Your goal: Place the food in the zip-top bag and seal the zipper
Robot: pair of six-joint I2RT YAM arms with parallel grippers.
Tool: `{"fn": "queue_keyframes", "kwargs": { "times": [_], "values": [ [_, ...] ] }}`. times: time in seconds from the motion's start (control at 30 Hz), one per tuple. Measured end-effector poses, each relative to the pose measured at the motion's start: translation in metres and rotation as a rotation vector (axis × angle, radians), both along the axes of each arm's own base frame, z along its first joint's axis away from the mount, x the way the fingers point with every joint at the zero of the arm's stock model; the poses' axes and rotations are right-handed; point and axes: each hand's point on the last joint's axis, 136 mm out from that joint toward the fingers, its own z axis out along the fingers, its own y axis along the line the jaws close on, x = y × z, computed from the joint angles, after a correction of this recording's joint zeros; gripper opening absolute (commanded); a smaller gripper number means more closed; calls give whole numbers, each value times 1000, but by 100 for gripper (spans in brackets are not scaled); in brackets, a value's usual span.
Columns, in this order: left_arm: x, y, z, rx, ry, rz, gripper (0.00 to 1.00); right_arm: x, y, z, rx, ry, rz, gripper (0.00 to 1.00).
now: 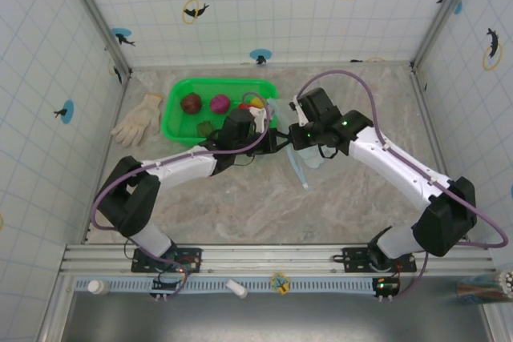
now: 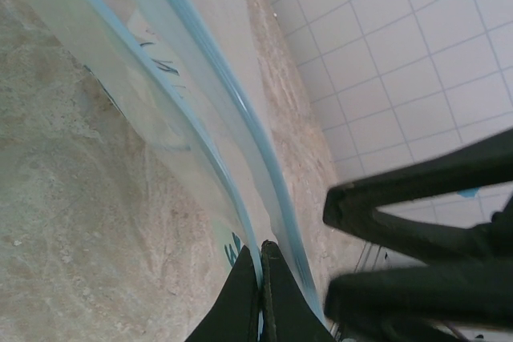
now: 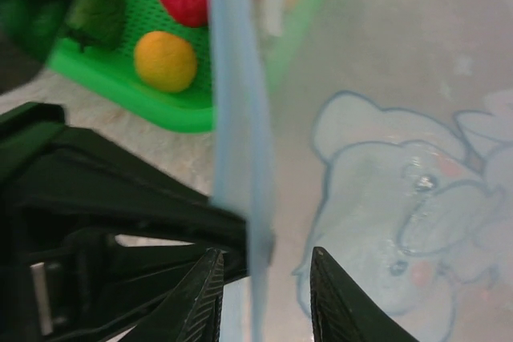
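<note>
Above the middle of the stone-patterned table (image 1: 240, 198), just right of the green basket (image 1: 168, 118), hoisting the zip-top bag (image 1: 313, 158) clear of the surface by the zipper (image 2: 228, 90). Clamped together on that light-blue strip, rim pinched between the pads: left gripper (image 2: 261, 258). Standing apart astride the same strip, close beside its partner and pressing on neither side as far as can be told: right gripper (image 3: 264, 266).

Judged to be the opening step: no food visible inside the clear film, mouth not yet spread, nothing loaded. Calls next for a hold on one lip only and a pull away from the other, to make a gap wide enough for filling. Risks, with film this thin and slippery, catching both lips at once and keeping the mouth shut.

Counted: one bag, one zipper, one basket, one white glove (image 1: 138, 120) lying left of the basket, two grippers. Counted in the basket from overhead, as food (image 1: 220, 103): five pieces, namely maroon, magenta, red, orange-yellow and dark green, with more possibly hidden behind the left arm.
</note>
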Motion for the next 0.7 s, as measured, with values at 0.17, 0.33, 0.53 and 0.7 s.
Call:
{"fn": "queue_keyframes", "kwargs": {
  "times": [0.17,0.33,0.53,0.7],
  "values": [
    [-9,0,8,-38,-16,-36,0,-3,3,5,7,3,27,36],
    [-18,-2,17,-95,-35,-84,0,-4,0,14,8,11,37,36],
    [-24,-6,31,-152,-55,-128,0,-3,-4,24,1,3,48,34],
    [-28,-6,32,-160,-58,-143,0,-5,-11,20,-39,11,41,29]
  ]
}}
